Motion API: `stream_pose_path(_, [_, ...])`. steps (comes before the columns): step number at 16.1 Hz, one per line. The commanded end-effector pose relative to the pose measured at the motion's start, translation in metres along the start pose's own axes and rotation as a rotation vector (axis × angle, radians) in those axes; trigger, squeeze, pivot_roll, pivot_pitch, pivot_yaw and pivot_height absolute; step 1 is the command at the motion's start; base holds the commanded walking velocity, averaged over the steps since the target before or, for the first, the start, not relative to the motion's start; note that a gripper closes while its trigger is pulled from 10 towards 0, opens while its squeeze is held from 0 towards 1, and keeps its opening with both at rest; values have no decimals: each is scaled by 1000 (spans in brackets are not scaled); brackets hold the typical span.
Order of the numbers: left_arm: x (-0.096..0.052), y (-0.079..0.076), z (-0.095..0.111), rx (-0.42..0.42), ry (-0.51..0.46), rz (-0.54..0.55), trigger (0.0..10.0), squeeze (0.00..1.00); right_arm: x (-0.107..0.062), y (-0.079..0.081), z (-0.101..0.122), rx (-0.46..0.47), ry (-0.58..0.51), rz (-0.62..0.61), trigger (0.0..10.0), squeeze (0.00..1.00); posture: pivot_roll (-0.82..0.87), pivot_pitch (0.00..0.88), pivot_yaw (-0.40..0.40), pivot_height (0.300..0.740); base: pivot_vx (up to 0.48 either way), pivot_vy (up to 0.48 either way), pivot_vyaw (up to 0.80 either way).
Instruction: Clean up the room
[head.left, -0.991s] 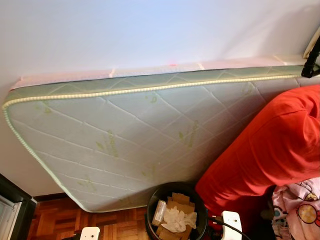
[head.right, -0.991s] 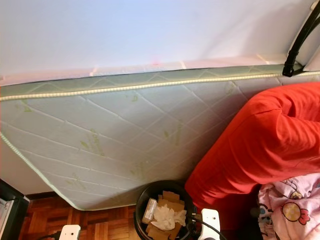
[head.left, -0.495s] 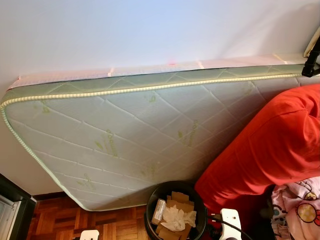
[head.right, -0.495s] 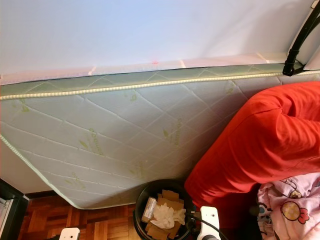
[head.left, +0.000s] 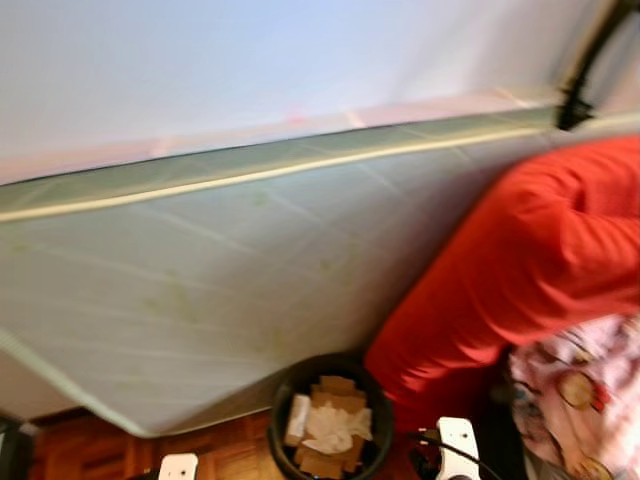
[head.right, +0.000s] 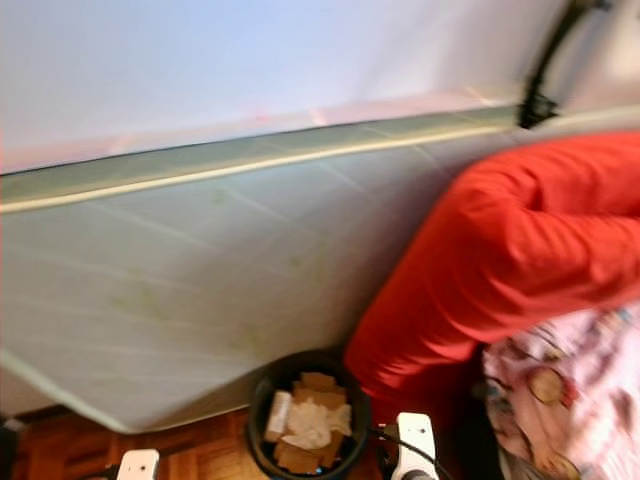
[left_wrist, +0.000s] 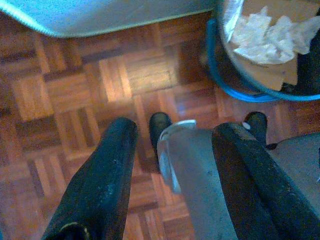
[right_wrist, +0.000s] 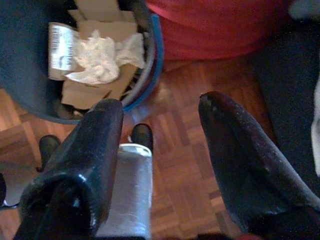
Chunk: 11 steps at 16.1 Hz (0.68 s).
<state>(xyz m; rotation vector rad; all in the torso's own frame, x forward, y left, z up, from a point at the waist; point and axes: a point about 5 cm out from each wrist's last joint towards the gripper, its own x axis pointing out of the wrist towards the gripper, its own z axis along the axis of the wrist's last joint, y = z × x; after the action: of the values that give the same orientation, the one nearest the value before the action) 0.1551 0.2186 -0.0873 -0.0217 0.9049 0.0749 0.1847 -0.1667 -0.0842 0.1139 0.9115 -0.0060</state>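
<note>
Both tools, left tool and right tool, are hanging wide and empty over the floor beside the bin of cardboard.

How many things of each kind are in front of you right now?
Pale green quilted mattress: 1
Round black waste bin of cardboard and crumpled paper: 1
Red fabric bundle: 1
Pink cartoon-print cloth: 1
Total: 4
</note>
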Motion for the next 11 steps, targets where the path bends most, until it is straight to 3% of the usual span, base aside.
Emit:
stream_pose_path(1, [-2,0,-8,5,19,-3,10000,0,-2,-3,-7,-3,29,-10,10000,0,73,136,-57,740,0,0,-744])
stream_pose_path(11, [-2,-1,-8,-9,13,-1,10000,0,-1,-3,-4,-14,31,-13,10000,0,87,114,-65,740,0,0,-733])
